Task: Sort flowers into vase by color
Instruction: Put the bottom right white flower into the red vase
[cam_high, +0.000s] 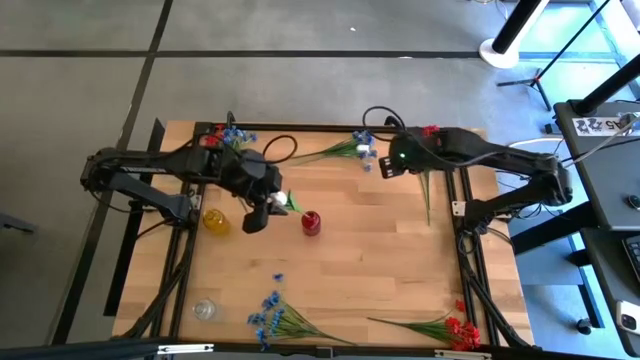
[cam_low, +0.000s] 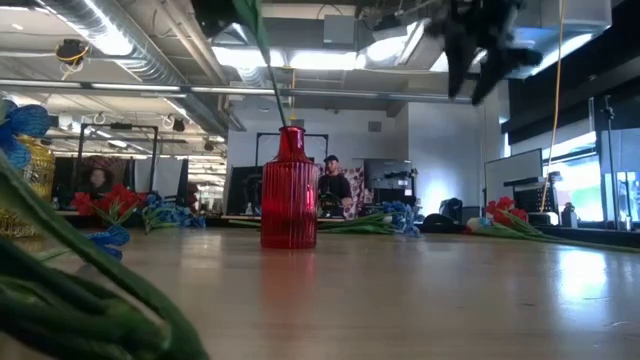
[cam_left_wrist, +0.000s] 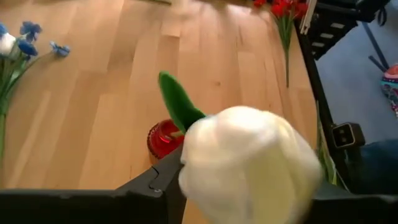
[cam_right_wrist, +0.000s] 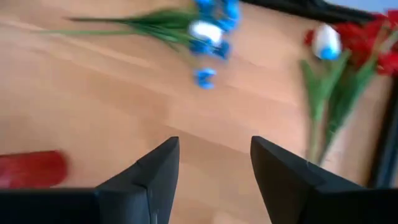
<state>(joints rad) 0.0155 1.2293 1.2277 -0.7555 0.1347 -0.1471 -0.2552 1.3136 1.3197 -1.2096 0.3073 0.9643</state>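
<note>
Left gripper (cam_high: 262, 212) at frame centre-left, just left of red vase (cam_high: 311, 222); white tulip (cam_left_wrist: 249, 165) fills its wrist view, between fingers, whether clamped or let go cannot tell. Right gripper (cam_high: 386, 163) upper centre-right, fingers spread, nothing between them, beside blue sprigs (cam_high: 362, 148). More blue flowers (cam_high: 270, 315) bottom centre; red flowers (cam_high: 458, 330) bottom right. Yellow vase (cam_high: 215, 220) left of left gripper; clear vase (cam_high: 204, 310) lower left.
</note>
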